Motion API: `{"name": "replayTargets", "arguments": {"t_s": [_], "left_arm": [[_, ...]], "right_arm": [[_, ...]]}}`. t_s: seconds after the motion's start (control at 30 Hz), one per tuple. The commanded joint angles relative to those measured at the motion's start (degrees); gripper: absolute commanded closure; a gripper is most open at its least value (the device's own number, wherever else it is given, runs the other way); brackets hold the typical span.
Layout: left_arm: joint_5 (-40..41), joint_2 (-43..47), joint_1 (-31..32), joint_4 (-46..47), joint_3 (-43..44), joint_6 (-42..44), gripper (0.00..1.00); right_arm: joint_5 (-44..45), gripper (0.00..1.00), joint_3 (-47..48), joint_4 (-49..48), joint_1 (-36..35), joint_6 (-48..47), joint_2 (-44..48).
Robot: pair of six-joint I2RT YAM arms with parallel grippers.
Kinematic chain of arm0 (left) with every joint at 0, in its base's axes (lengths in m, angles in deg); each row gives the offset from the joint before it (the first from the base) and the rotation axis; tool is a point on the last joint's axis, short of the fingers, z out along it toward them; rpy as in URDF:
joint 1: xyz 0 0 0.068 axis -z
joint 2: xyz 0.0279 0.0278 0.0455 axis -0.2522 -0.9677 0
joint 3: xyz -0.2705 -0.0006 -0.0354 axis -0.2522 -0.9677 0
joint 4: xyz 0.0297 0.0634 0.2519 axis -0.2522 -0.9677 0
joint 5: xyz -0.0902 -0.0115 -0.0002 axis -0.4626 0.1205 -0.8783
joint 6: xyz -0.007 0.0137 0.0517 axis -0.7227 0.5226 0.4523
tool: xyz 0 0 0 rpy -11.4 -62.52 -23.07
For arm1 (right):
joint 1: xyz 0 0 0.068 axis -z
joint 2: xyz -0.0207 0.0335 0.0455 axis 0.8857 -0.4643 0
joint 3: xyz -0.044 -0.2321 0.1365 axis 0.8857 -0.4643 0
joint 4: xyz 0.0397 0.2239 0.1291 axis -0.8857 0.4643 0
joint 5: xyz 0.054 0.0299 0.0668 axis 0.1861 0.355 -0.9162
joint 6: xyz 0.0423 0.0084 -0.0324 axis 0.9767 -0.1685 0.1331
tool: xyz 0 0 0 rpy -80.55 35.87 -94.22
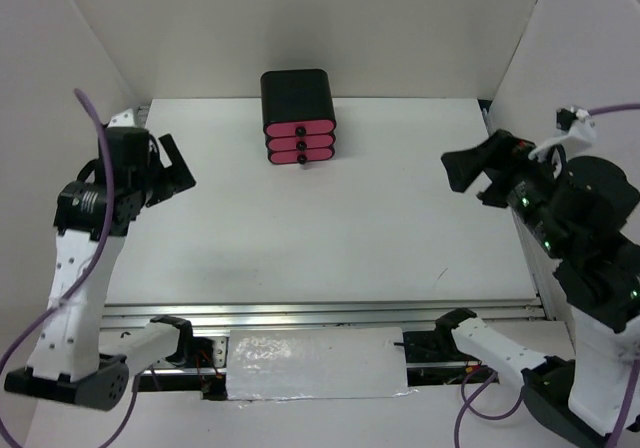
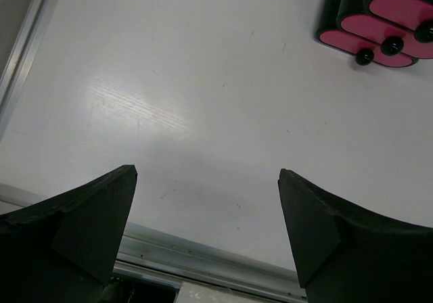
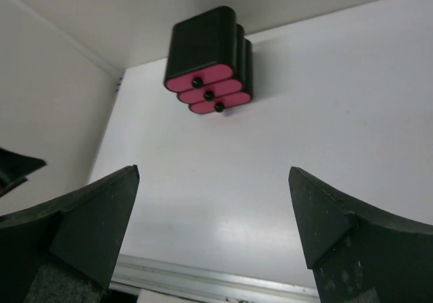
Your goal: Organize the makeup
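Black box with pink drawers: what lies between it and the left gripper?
Only bare white tabletop between the black pink-drawered box and the open left gripper; top external view shows it.

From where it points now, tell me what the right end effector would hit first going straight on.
Probably the drawer box; the right end effector seems nearly level, but depth is unclear.

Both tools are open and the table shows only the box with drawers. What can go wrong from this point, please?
1. The black box stands free on the table; a pull on one small knob may drag the whole box instead of opening its drawer.
2. The left tool and right tool both have the box in view; if both reach for it, they might collide.
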Motion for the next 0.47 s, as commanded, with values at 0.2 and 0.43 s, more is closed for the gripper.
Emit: {"name": "replayTargets", "arguments": {"t_s": [0.2,0.43], "left_arm": [[4.0,13.8,1.2,-4.6,-12.6,-1.5,0.01],[6.3,13.4,1.2,-5.1,-9.1,-1.6,0.01]], "right_arm": [[6.8,0.0,-7.6,13.0,0.0,0.5,8.1],[7.5,0.0,-8.4,11.1,0.1,2.2,7.0]]}}
